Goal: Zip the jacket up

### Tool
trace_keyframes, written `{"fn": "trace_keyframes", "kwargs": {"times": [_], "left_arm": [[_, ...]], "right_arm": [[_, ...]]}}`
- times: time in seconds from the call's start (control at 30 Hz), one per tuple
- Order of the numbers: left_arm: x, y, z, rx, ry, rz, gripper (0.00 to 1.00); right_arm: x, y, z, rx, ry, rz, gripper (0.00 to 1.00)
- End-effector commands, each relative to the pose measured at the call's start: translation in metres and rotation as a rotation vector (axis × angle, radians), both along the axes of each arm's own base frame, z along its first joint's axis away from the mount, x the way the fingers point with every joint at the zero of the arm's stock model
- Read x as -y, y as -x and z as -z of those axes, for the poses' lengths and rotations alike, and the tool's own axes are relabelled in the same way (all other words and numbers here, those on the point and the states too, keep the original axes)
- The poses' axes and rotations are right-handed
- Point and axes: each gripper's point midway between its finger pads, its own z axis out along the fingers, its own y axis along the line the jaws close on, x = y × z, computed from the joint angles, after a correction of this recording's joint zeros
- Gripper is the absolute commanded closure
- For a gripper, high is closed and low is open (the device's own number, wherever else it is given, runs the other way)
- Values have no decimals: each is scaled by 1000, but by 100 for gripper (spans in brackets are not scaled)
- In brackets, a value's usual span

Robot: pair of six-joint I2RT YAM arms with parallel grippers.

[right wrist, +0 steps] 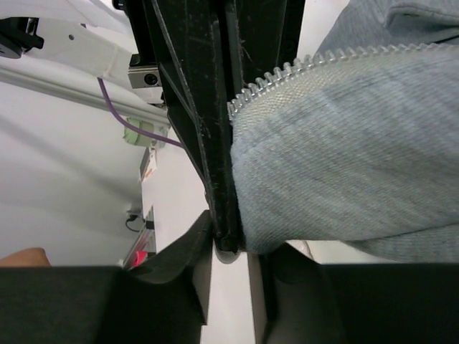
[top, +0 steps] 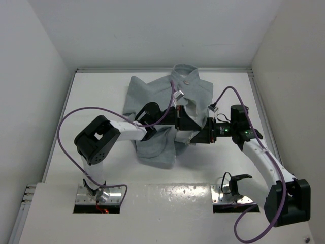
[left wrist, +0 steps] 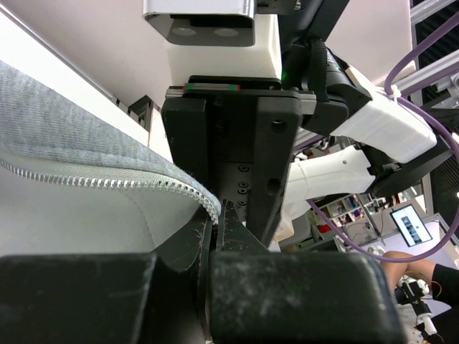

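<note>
The light grey jacket [top: 152,94] lies crumpled at the middle back of the white table, collar [top: 184,71] toward the far wall. My left gripper [top: 179,118] is over its front opening, shut on the jacket's zipper edge [left wrist: 107,183], whose teeth run into the jaws [left wrist: 212,222]. My right gripper [top: 195,134] faces it from the right, nearly tip to tip. In the right wrist view its fingers [right wrist: 229,258] stand a little apart, with the left gripper's black fingers [right wrist: 215,107] and a fold of grey fabric [right wrist: 344,158] with zipper teeth [right wrist: 323,59] just beyond them.
White walls close the table [top: 91,101] on the left, back and right. Purple cables [top: 76,114] loop from both arms above the table. A small black cable loop on the right arm sits near the right arm's base plate.
</note>
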Motion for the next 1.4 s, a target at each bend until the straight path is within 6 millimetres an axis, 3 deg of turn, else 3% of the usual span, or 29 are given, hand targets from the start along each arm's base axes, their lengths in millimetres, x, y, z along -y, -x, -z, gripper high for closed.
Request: {"fn": "trace_keyframes", "kwargs": {"times": [0.0, 0.17, 0.2, 0.27, 0.3, 0.33, 0.37, 0.4, 0.43, 0.47, 0.5, 0.53, 0.6, 0.63, 0.8, 0.87, 0.93, 0.97, 1.0, 1.07, 1.2, 1.3, 1.37], "left_arm": [[-5, 17, -36, 112, 89, 22, 100], [-2, 19, -36, 121, 74, 26, 100], [1, 15, -24, 82, 17, 23, 94], [5, 10, -33, 158, -8, 5, 67], [3, 4, -19, 126, -94, -4, 54], [2, -7, -27, 156, -124, -47, 45], [-6, -27, -25, 229, -178, -118, 36], [-21, -45, 7, 118, -390, -212, 22], [-29, -62, -5, 164, -443, -272, 22], [-51, -79, 5, 256, -516, -325, 22], [-65, -86, 5, 296, -552, -359, 22], [-87, -91, 7, 306, -645, -418, 14], [-111, -95, 17, 392, -789, -494, 8], [-128, -87, 27, 411, -882, -500, 2], [-168, -47, 85, 285, -1069, -459, 0], [-167, -26, 99, 216, -1046, -374, 0], [-165, 5, 122, 130, -1052, -288, 0], [-162, 4, 119, 115, -1038, -303, 0], [-160, 18, 127, 84, -1040, -286, 3], [-161, 23, 135, 78, -1069, -313, 7], [-161, 39, 146, 18, -1119, -324, 15], [-145, 48, 142, -23, -1141, -295, 24], [-131, 65, 140, -53, -1134, -230, 27]], "right_arm": [[0, -7, -21, 84, -20, -9, 77], [-1, -7, -21, 101, -26, -10, 99], [0, -8, -20, 98, -24, -6, 99], [1, -9, -19, 110, 0, 10, 99], [2, -7, -18, 99, 11, 12, 100], [4, -8, -18, 168, 33, 12, 100], [7, -4, -12, 138, 68, 27, 100], [9, -5, -10, 165, 89, 34, 100], [14, -9, -4, 239, 147, 64, 100], [16, -4, 3, 214, 164, 70, 100], [18, -3, 6, 223, 177, 79, 100], [20, -2, 10, 209, 192, 86, 100], [24, 5, 24, 156, 228, 81, 100], [26, 5, 29, 136, 247, 98, 100], [36, 2, 65, 77, 329, 193, 100], [37, 3, 74, 47, 338, 220, 100], [56, -6, 103, -34, 474, 345, 100], [55, -6, 104, -33, 475, 343, 100], [61, -7, 114, -84, 506, 382, 100], [65, -10, 121, -106, 534, 400, 100], [68, -21, 120, -141, 558, 433, 100], [67, -31, 114, -123, 553, 434, 100], [66, -36, 109, -119, 551, 434, 100]]}}
